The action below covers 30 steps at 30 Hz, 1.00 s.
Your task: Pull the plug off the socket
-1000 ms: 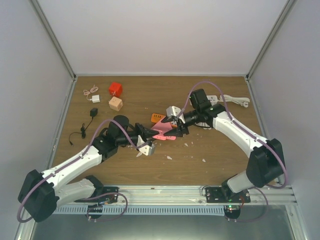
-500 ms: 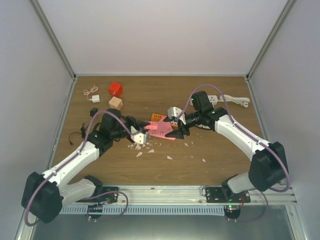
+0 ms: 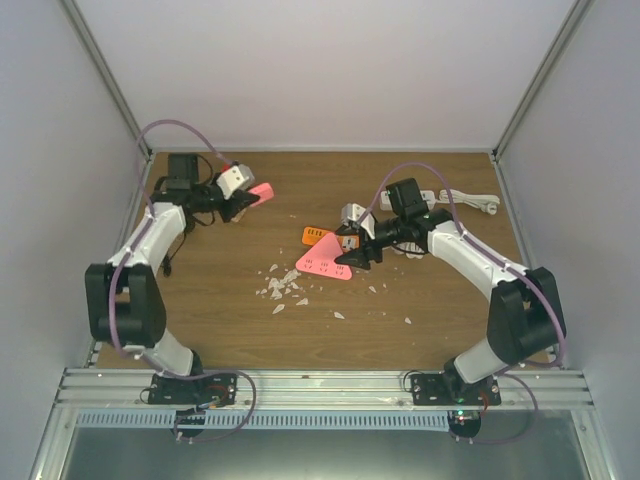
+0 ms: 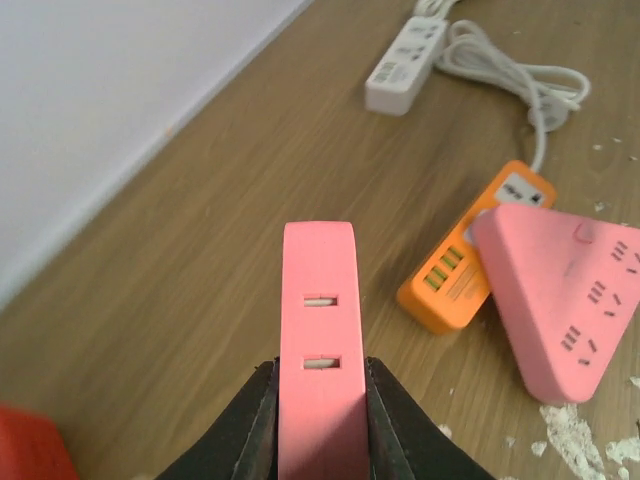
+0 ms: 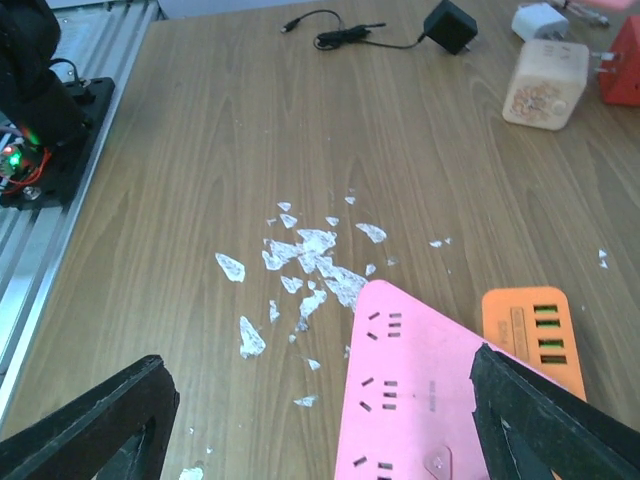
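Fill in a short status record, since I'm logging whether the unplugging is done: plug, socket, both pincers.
plug: pink, held aloft at far left
socket: pink triangle, lying flat, nothing plugged in
left pincer: shut on plug
right pincer: open, over socket, holding nothing
plug and socket: well apart

The wooden table (image 3: pixel 230 320) bears a pink triangular socket (image 3: pixel 322 264). An orange power strip (image 3: pixel 314 236) lies just behind it, white flakes (image 3: pixel 281 290) on its left, and a white power strip (image 4: pixel 405 65) well apart on its right.
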Available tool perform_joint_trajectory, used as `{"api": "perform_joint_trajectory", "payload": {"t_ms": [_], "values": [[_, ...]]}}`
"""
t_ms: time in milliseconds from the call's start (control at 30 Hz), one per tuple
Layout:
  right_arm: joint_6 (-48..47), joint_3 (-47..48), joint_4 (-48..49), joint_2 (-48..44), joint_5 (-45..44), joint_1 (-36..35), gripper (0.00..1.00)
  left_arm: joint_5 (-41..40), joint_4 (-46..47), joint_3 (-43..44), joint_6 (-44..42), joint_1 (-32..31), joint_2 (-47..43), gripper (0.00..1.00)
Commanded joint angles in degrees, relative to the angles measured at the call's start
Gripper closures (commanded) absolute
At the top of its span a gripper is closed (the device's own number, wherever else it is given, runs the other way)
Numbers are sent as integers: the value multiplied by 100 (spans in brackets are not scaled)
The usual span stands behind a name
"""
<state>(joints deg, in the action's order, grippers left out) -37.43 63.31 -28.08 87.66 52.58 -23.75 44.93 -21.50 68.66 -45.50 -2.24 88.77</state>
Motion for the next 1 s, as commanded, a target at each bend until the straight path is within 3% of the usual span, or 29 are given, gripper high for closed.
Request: {"api": "perform_joint_trajectory", "payload": {"t_ms": [0, 400, 967], "values": [[104, 121, 119, 140, -77, 132, 18, 855, -982, 563, 882, 723, 687, 79], [-7, 182, 60, 482, -130, 358, 18, 1203, -1919, 863, 1146, 1859, 2057, 78], [-164, 190, -110, 608, -152, 402, 17, 1075, -2009, 502, 1192, 2222, 2612, 76]]}}
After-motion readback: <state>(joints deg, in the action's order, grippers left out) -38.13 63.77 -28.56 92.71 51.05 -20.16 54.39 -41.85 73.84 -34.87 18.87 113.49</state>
